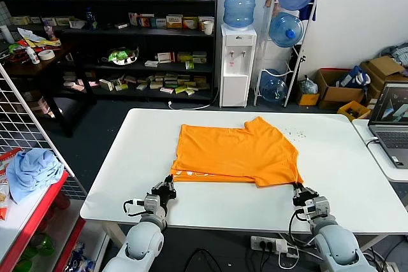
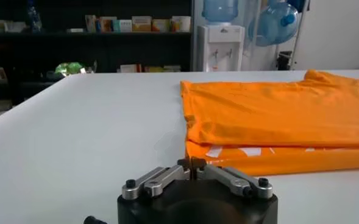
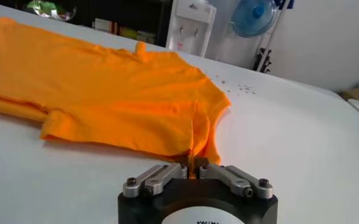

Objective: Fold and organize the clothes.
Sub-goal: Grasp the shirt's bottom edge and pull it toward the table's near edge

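Observation:
The bright orange T-shirt lies folded in two layers on the white table, with faint white lettering on the lower layer's near edge. My left gripper is at the shirt's near left corner, low on the table. Its fingers meet at the hem in the left wrist view, where the shirt lies just beyond. My right gripper is at the near right corner. In the right wrist view it is shut, with orange cloth of the shirt pinched between the tips.
A laptop stands on a side table at the right. A light blue cloth bundle lies on a red rack at the left beside a wire grid. Shelves and a water dispenser stand behind the table.

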